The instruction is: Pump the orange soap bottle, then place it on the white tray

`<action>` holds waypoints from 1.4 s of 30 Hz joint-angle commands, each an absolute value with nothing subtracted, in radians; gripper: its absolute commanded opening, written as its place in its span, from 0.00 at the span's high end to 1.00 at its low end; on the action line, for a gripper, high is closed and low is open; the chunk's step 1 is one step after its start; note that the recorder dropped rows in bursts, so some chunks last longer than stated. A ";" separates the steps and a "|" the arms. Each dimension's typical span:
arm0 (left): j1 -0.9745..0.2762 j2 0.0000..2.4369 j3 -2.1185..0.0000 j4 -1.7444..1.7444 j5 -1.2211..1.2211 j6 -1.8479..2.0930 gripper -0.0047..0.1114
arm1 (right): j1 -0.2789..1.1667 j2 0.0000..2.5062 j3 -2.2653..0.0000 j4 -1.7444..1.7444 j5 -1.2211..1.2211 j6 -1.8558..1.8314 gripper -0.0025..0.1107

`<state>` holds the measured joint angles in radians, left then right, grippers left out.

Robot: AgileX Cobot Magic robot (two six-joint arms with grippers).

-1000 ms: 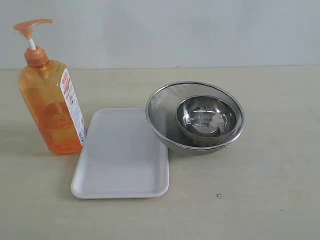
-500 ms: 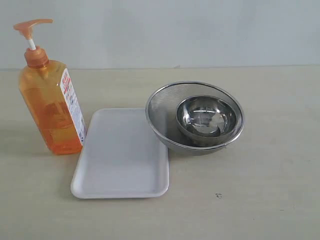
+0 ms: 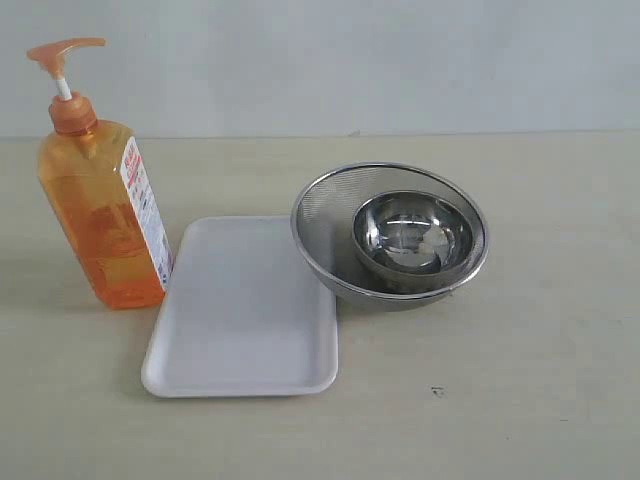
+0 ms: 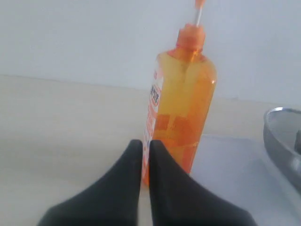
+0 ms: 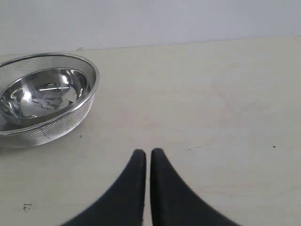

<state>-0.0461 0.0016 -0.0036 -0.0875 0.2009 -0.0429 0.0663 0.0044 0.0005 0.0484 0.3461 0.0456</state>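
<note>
The orange soap bottle (image 3: 100, 220) stands upright on the table at the left, its pump head (image 3: 63, 52) raised on a white stem. Right beside it lies the white tray (image 3: 245, 310), with nothing on it. Neither arm shows in the exterior view. In the left wrist view my left gripper (image 4: 146, 143) is shut and holds nothing, with the orange soap bottle (image 4: 181, 108) standing a short way beyond its tips. My right gripper (image 5: 147, 153) is shut over bare table and holds nothing.
A steel mesh strainer (image 3: 325, 205) with a smaller steel bowl (image 3: 412, 240) inside it sits right of the tray, touching its far right corner. The same strainer (image 5: 47, 101) lies off to one side of my right gripper. A pale wall backs the table.
</note>
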 commanded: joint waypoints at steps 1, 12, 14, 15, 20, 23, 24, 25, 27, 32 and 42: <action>-0.042 0.000 -0.006 -0.170 0.113 -0.087 0.92 | 0.060 0.000 0.000 0.042 0.331 0.046 0.98; -0.042 0.000 -0.006 -0.205 -0.053 -0.235 0.92 | 0.060 0.000 0.000 0.049 0.331 0.046 0.98; -0.042 0.000 -0.006 -0.205 -0.084 -0.235 0.92 | 0.060 0.000 0.000 0.049 0.331 0.046 0.98; -0.042 0.000 -0.006 -0.205 -0.088 -0.235 0.92 | 0.060 0.000 0.000 0.049 0.331 0.046 0.98; -0.042 0.000 -0.006 -0.205 -0.081 -0.240 0.92 | 0.060 0.000 0.000 0.049 0.331 0.046 0.98; -0.042 0.000 -0.006 -0.205 -0.083 -0.263 0.92 | 0.060 0.000 0.000 0.049 0.331 0.046 0.98; -0.042 0.000 -0.006 -0.205 -0.088 -0.263 0.92 | 0.060 0.000 0.000 0.049 0.331 0.046 0.98; -0.042 0.000 -0.006 -0.205 -0.088 -0.263 0.92 | 0.060 0.000 0.000 0.049 0.331 0.046 0.98; -0.044 0.000 -0.006 -0.205 -0.089 -0.307 0.92 | 0.060 0.000 0.000 0.049 0.331 0.046 0.98; -0.044 0.000 -0.011 -0.198 -0.188 -0.396 0.92 | 0.060 0.000 0.000 0.047 0.331 0.046 0.98; -0.044 0.267 -0.423 -0.087 -0.048 -0.389 0.92 | 0.060 0.000 0.000 0.047 0.331 0.046 0.98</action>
